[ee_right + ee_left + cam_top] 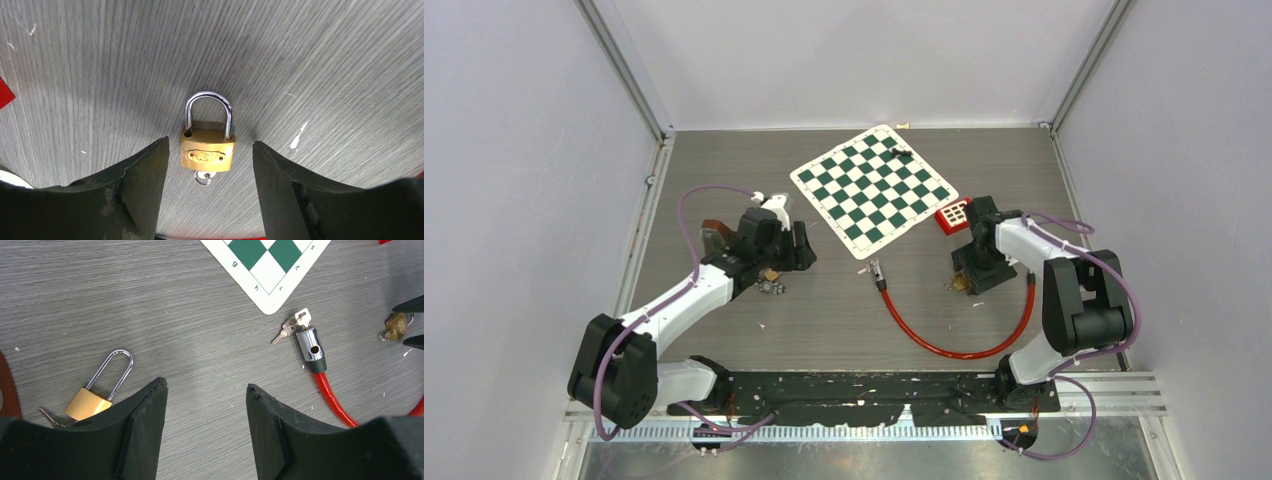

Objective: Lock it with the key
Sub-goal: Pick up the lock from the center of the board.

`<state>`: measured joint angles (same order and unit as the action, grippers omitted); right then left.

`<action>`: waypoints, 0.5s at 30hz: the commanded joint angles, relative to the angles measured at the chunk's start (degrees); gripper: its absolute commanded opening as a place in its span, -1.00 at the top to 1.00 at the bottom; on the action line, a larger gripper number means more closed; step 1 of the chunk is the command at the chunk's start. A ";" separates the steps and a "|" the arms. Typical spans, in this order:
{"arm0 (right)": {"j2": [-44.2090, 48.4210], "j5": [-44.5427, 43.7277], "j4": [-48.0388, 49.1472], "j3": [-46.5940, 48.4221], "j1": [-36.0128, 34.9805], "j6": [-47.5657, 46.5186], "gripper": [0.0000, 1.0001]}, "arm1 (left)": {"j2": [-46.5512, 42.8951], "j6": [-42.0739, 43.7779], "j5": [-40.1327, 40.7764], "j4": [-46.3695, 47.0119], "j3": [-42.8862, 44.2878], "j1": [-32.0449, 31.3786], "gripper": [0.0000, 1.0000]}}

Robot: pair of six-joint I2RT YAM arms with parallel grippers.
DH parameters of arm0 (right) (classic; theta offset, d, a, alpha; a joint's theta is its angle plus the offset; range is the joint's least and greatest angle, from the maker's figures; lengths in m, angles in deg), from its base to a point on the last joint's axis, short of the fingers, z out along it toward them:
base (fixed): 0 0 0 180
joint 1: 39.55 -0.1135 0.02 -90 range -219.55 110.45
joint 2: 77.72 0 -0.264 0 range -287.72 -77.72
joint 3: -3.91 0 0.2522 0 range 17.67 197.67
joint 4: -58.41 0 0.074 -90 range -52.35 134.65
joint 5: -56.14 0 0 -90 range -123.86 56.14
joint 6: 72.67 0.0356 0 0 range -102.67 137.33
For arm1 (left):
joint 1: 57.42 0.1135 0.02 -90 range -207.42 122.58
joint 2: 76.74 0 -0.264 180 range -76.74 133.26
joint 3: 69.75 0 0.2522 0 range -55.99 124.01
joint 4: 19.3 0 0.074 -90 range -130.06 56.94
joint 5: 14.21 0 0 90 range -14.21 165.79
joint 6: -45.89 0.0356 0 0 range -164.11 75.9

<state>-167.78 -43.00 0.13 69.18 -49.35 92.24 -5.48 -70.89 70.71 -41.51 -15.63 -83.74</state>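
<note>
Right gripper (pixel 210 145) released, straddling small padlock (pixel 207 152), key (pixel 203 178) in its base; left gripper (pixel 205 385) released, well left of it.

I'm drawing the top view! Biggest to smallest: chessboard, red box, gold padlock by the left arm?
1. chessboard
2. red box
3. gold padlock, which looks tiny from up here

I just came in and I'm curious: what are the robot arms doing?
They are set up to lock padlocks with keys. The right fingers hang open over a small brass padlock with its key in it. The left fingers are open beside a long-shackle padlock. Nothing is held yet.
</note>
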 commanded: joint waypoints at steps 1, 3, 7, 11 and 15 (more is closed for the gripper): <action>-0.84 -2.62 -2.19 2.63 -0.31 4.45 -0.31 | -1.88 -0.27 0.24 2.39 -0.21 0.31 -0.16; -1.83 -1.84 -3.12 3.23 -0.37 4.56 -0.20 | -2.10 -0.23 0.41 2.36 -0.28 0.31 -0.17; -2.55 -1.35 -3.75 3.72 -0.47 3.82 0.17 | -3.53 -0.26 0.44 2.97 -0.72 0.31 -0.13; -1.42 -0.34 -2.10 2.31 -0.48 3.68 0.29 | -7.57 -0.26 1.56 5.54 -2.48 0.31 -0.15; -0.04 0.22 -1.91 2.27 -0.50 2.95 0.41 | -8.69 0.30 0.89 5.42 -2.19 0.31 -0.17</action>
<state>-170.34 -42.72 -1.70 71.34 -49.46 94.65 -12.49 -70.91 71.30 -39.80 -18.10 -83.63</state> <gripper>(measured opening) 0.451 0.579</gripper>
